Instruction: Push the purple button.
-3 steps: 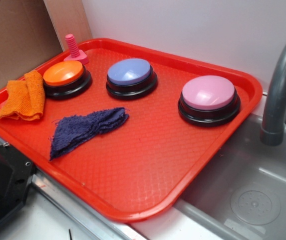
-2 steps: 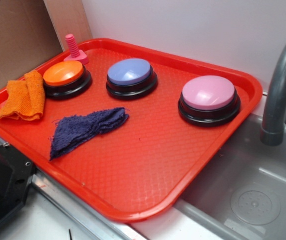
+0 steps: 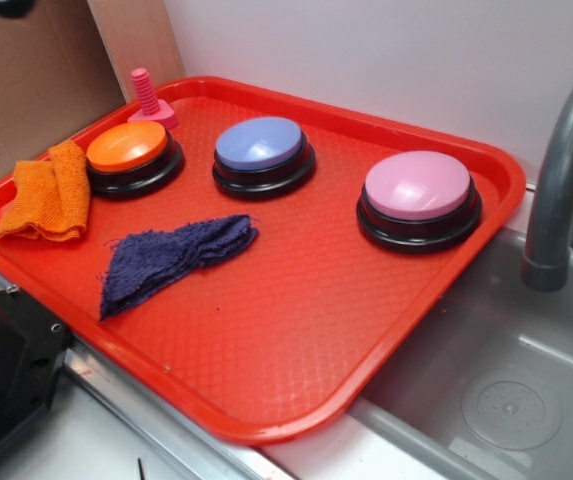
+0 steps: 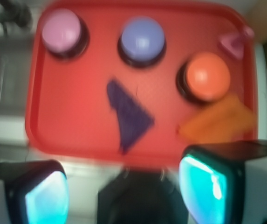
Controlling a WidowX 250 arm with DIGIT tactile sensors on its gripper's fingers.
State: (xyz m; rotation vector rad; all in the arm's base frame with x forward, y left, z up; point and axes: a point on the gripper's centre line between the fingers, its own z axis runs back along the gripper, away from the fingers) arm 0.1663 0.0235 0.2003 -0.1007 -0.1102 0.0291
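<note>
The purple button (image 3: 261,146) (image 4: 141,39), a glossy periwinkle dome on a black base, sits at the back middle of the red tray (image 3: 296,330). In the blurred wrist view my gripper (image 4: 124,192) hangs high above the tray's near edge, far from the button. Its two teal-padded fingers (image 4: 204,186) stand wide apart with nothing between them. In the exterior view only a dark sliver at the top left corner shows, and the gripper itself is out of sight.
On the tray are an orange button (image 3: 129,150), a larger pink button (image 3: 418,190), a pink bolt (image 3: 148,97), an orange cloth (image 3: 48,192) and a dark blue cloth (image 3: 171,257). A grey faucet (image 3: 561,170) and sink (image 3: 496,370) lie right. A black block (image 3: 1,370) sits lower left.
The dark shape at the top left corner of the exterior view has shifted slightly. Everything on the tray stays put.
</note>
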